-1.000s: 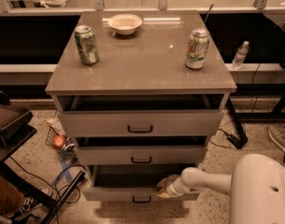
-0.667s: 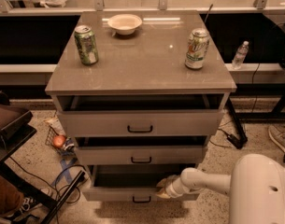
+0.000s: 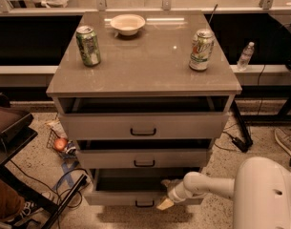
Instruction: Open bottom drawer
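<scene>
Slim grey bottom drawer (image 3: pixel 114 198) sits at the foot of the grey three-drawer cabinet (image 3: pixel 145 75), pulled partly out. White arm's gripper (image 3: pixel 166 193) is at the front panel's top edge, right of the small dark bar handle (image 3: pixel 145 204); it's apart. Speckled floor (image 3: pixel 135 221) lies bare in front, and cables (image 3: pixel 64 178) crowd the drawer's left corner.
</scene>
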